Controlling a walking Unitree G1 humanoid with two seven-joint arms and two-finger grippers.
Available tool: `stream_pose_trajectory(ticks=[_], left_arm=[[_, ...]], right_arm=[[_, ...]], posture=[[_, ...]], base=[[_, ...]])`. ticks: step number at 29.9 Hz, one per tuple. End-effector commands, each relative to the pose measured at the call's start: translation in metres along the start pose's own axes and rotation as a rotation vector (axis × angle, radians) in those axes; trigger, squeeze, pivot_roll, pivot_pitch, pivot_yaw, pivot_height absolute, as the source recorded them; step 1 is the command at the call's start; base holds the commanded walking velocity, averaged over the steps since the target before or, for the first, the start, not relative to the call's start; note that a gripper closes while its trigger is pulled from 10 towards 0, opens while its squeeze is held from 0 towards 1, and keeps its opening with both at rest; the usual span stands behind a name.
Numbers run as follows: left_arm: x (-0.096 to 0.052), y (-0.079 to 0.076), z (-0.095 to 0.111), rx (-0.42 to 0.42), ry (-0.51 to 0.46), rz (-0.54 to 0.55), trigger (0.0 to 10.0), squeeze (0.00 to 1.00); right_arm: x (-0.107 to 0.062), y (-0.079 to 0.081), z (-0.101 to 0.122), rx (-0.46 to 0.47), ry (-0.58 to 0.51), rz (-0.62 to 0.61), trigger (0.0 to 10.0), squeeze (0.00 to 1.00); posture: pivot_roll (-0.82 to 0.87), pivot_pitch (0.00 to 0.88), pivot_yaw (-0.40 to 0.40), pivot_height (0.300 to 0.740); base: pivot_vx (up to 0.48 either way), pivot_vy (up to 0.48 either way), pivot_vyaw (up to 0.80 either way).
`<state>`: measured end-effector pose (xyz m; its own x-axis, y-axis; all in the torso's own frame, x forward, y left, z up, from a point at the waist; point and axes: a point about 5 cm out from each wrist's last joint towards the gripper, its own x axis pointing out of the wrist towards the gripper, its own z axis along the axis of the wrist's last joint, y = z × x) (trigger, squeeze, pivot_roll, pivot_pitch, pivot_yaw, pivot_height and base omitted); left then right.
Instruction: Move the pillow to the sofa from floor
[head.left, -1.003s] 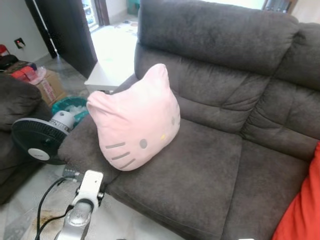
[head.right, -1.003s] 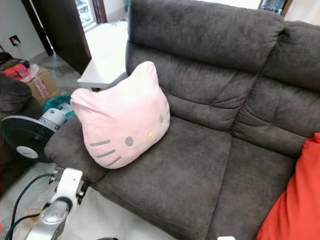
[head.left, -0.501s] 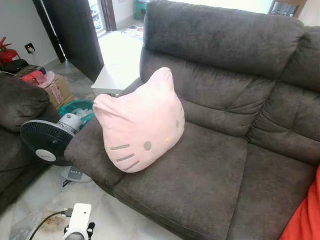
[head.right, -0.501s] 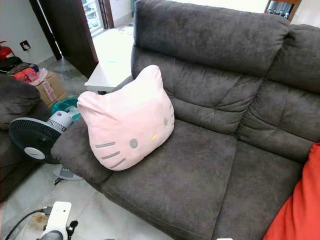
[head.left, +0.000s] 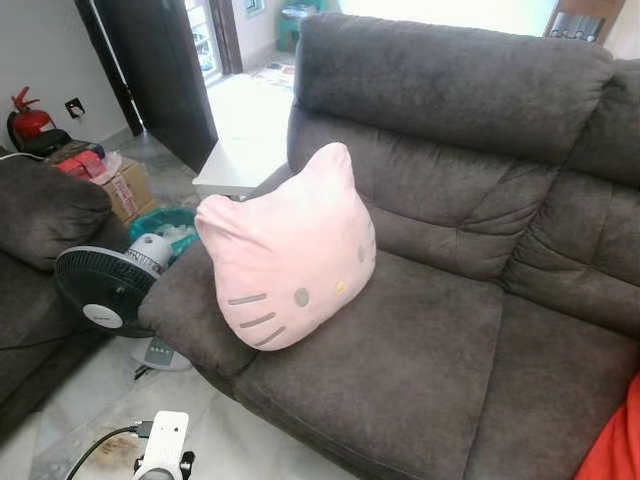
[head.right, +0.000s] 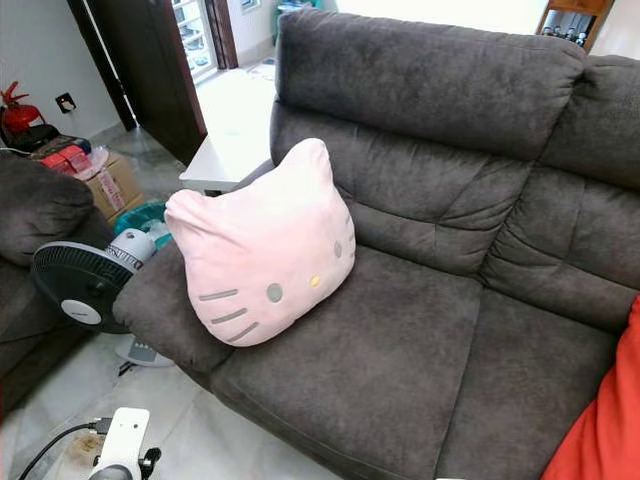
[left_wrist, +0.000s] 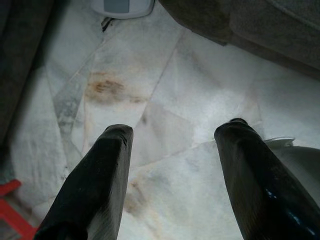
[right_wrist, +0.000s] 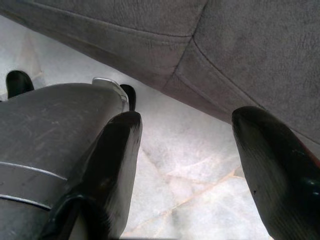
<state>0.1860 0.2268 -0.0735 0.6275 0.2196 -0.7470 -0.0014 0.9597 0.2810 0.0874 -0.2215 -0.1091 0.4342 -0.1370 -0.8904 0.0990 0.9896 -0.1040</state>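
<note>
Pillow (head.left: 288, 258) in pink, shaped like a cat's face with two ears, grey whiskers and a yellow nose, is seen in the left eye view on the left seat of the dark grey sofa (head.left: 470, 200). It is propped upright against the sofa's left arm and backrest. A black fan (head.left: 103, 290) is stood on the marble floor (head.left: 75, 400) just left of the sofa. Behind it a teal basket (head.left: 172, 222) and a cardboard box (head.left: 126, 188) are seen, and a red fire extinguisher (head.left: 27, 120) far left by the wall. A white low table (head.left: 245, 150) is set behind the sofa arm. The left arm (head.left: 165, 445) shows at the near edge.

In the right eye view, something red (head.right: 605, 430) is seen at the near right, on the sofa's right seat.

In the left wrist view, the left gripper (left_wrist: 172, 172) is held wide apart over the pale floor, with nothing between its fingers (left_wrist: 95, 185).

In the right wrist view, the right gripper (right_wrist: 187, 162) is also spread wide and empty, close to the sofa's front edge.
</note>
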Motion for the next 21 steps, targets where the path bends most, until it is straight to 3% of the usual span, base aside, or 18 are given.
stream_pose_trajectory(ticks=[1, 21], left_arm=[[-0.0007, 0.0017, -0.0036, 0.032, 0.005, -0.002, 10.0, 0.0], [-0.0015, 0.0005, -0.0069, 0.026, 0.012, -0.028, 10.0, 0.0]], right_arm=[[-0.0006, 0.0006, -0.0029, 0.03, 0.006, 0.0, 10.0, 0.0], [-0.0017, 0.0024, -0.0041, 0.055, -0.017, 0.029, 10.0, 0.0]], posture=[[0.11, 0.008, 0.011, 0.74], [0.12, 0.027, 0.006, 0.74]], base=[[0.0, 0.0, 0.0], [0.0, 0.0, 0.0]])
